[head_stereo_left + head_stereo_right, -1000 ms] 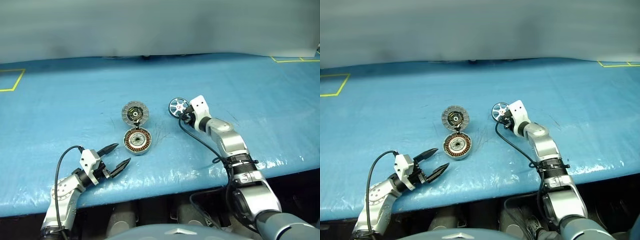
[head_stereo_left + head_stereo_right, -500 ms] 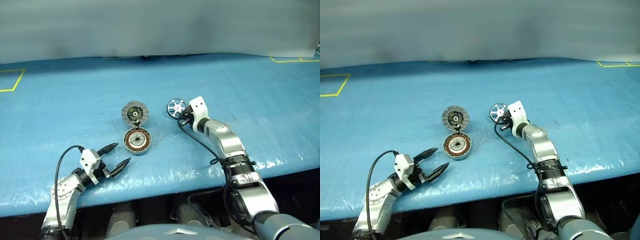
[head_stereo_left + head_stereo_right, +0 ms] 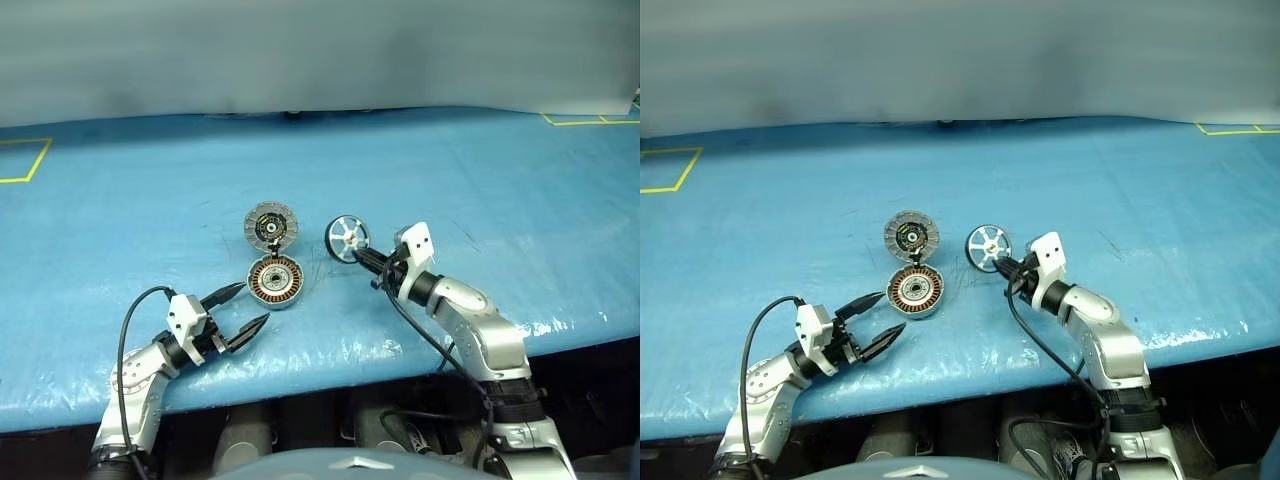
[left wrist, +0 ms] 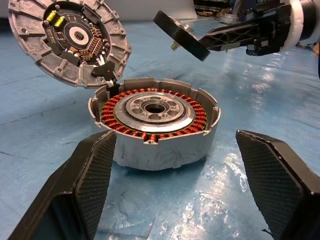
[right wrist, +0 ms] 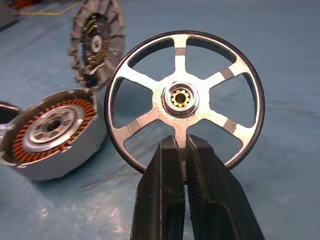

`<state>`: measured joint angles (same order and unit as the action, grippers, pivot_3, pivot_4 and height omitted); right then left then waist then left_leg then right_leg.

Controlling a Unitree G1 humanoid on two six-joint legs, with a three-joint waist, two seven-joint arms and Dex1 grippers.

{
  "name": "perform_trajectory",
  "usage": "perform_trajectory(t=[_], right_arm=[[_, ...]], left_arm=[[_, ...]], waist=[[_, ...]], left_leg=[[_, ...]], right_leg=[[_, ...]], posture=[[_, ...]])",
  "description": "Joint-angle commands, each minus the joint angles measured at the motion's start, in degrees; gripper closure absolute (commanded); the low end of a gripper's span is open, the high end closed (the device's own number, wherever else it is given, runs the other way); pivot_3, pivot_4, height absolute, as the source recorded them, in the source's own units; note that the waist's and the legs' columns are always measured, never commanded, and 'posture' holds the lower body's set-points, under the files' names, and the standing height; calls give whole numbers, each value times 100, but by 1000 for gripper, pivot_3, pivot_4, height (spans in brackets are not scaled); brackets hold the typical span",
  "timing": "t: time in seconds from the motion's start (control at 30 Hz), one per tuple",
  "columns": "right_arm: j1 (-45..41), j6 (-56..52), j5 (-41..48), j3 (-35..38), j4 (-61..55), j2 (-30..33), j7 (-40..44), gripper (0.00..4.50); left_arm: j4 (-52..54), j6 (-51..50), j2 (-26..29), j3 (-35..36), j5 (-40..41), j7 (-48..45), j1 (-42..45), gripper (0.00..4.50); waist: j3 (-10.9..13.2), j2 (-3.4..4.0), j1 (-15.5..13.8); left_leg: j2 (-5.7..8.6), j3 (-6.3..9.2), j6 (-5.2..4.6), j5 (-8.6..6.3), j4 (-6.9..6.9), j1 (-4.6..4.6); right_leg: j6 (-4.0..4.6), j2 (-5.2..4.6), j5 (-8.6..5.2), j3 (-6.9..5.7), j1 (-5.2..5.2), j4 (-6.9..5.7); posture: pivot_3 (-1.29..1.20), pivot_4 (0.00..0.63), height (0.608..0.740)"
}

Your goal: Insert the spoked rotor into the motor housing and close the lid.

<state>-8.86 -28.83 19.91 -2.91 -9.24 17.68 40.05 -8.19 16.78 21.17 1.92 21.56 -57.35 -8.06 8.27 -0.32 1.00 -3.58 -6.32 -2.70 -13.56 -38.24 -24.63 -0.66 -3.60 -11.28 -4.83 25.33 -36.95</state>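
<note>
Left eye view, read from left to right: I see my left gripper [image 3: 244, 307] resting low near the front edge of the blue table [image 3: 120, 220], its two black fingers spread wide with nothing between them, pointing toward the motor housing [image 3: 275, 281]. Bare blue surface lies all around that hand, and a yellow tape outline [image 3: 28, 158] marks the far left corner.

The motor housing sits flat on the table just ahead of the left gripper, open side up, copper windings ringing its central hub. In the left wrist view the housing [image 4: 156, 125] lies between the two spread fingers [image 4: 87, 185] but apart from both. The lid [image 3: 270, 225] stands tilted at the housing's far edge, ribbed inner face toward me and hinged back, so the housing mouth is uncovered.

To the right, my right gripper [image 3: 362, 260] has its fingers pressed together on the spoked rotor [image 3: 346, 239]. The rotor is held clear of the table, tilted, its flat face turned up toward the gripper and its axle slanting down. In the right wrist view the closed fingers [image 5: 172, 175] pinch the lower spoke of the rotor [image 5: 182, 100], with the housing [image 5: 52, 132] and lid [image 5: 97, 42] beyond it.

Right of that arm the table is open to its front edge; another yellow tape mark [image 3: 585, 119] sits at the far right corner.
</note>
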Motion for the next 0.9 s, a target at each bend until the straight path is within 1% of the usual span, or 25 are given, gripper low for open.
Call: perform_trajectory(t=[0.03,0.2,0.3,0.4,0.67,0.9], right_arm=[[-30,-106,387,-413,-637,51,500,4446],[-217,-140,364,-893,-626,-52,606,4446],[-485,-19,74,-1238,-344,-167,511,4446],[-667,165,-281,-1421,-29,-163,383,4446],[-826,296,-562,-1529,194,-91,380,4446],[-839,301,-631,-1564,218,-110,368,4446]], left_arm=[[4,20,47,45,119,-113,17,432],[27,13,70,53,94,-122,3,432],[35,19,70,52,89,-127,-30,432],[56,28,64,52,73,-113,-69,432],[60,50,62,64,40,-60,-113,432],[24,80,72,53,23,-40,-94,432]], waist=[[0,0,0],[-1,-3,-32],[-2,-3,-29],[-3,-5,-38],[-4,-6,-37],[-4,-7,-38]], left_leg=[[0,0,0,0,-1,1],[2,8,0,0,-2,-1],[3,7,0,0,-7,-2],[2,10,0,0,-7,0],[4,12,0,0,-8,-4],[4,13,1,1,-10,-4]], right_leg=[[0,0,0,0,0,-1],[2,-1,-1,-3,-1,1],[2,-1,0,-3,0,1],[2,0,-1,-6,0,0],[1,0,0,-7,-6,-1],[1,-1,1,-7,-7,0]], posture=[[0,150,740],[0,150,740],[0,150,740],[0,150,740],[0,150,740],[0,150,740]])
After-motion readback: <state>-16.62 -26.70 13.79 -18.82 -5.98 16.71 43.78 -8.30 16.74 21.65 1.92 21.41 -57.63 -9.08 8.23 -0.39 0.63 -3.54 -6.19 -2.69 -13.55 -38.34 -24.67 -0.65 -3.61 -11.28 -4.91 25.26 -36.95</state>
